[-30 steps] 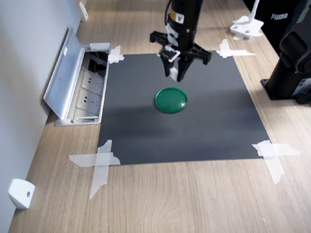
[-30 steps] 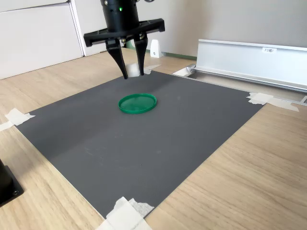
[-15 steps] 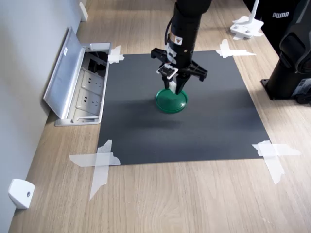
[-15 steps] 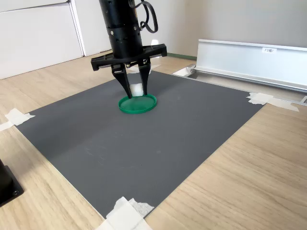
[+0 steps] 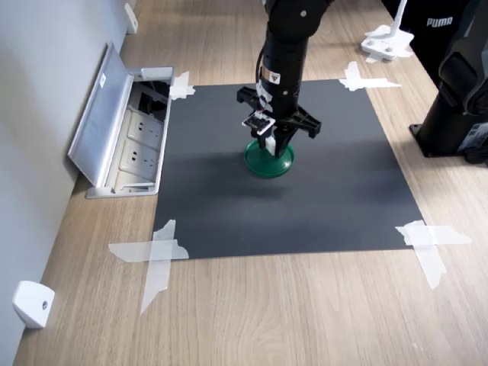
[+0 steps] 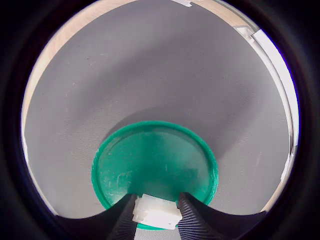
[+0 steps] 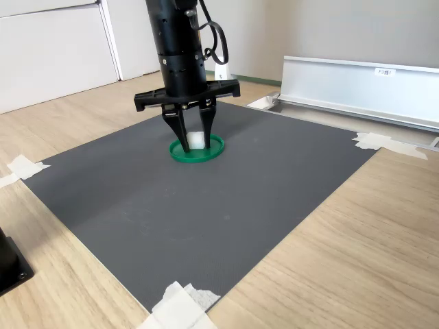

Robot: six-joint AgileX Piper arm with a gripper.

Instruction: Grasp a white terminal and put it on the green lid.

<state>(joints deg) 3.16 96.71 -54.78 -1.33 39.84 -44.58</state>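
The green lid lies flat near the middle of the black mat, and shows in the second exterior view and in the wrist view. My gripper points straight down over the lid, fingertips just above or at its surface. It is shut on the white terminal, a tiny white block pinched between the two fingers. In the first exterior view the gripper partly hides the terminal. Whether the terminal touches the lid cannot be told.
An open floor socket box with a raised silver cover sits off the mat at the first exterior view's left. White tape strips hold the mat's corners. A white wedge piece lies near the wall. A black base stands at the first exterior view's right.
The gripper has come straight down with the white terminal, from higher above the lid to low over the lid itself.
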